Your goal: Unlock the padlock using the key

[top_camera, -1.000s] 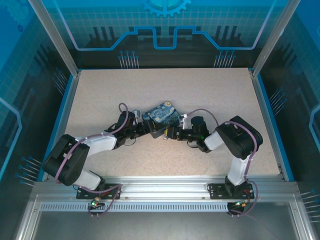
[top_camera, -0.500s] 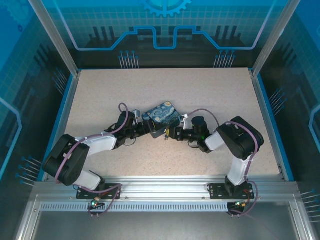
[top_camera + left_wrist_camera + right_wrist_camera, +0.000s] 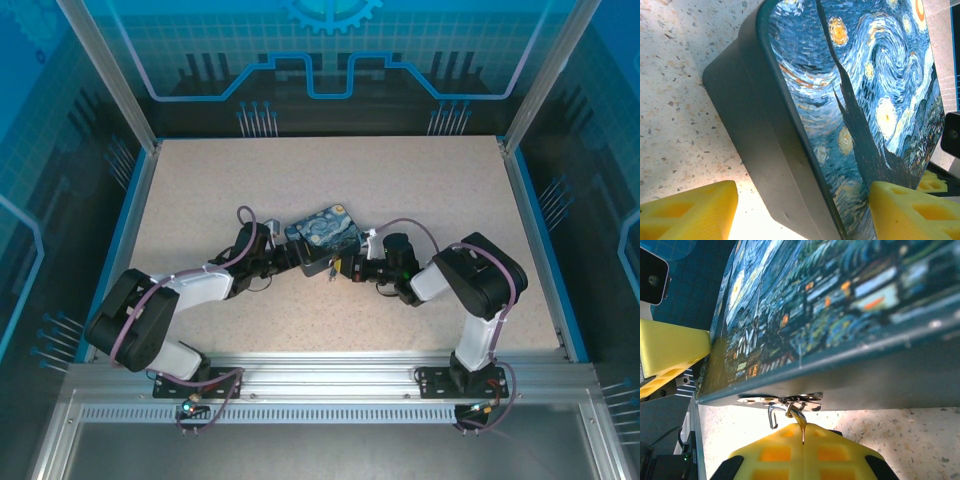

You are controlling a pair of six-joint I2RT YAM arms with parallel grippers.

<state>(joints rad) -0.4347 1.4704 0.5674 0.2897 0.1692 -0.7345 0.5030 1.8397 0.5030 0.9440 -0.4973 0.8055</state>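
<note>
Right wrist: with the closed right tool (image 3: 803,450), clamps the key (image 3: 802,433), blade raised to the padlock (image 3: 790,409) hanging under the edge of the tin (image 3: 840,305), likely for insertion. Straddles the tin with the left tool (image 3: 802,200), open, probably bracing it on the bench (image 3: 680,100).

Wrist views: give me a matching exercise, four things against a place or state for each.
Things:
1 tin
2 key
3 left gripper
4 right gripper

States:
a pinched between yellow fingers
b open, straddling the tin's corner
c lid up on the speckled table
d shut, at the tin's side wall

Pairs: 1-c; 2-a; 3-b; 4-d.
</note>
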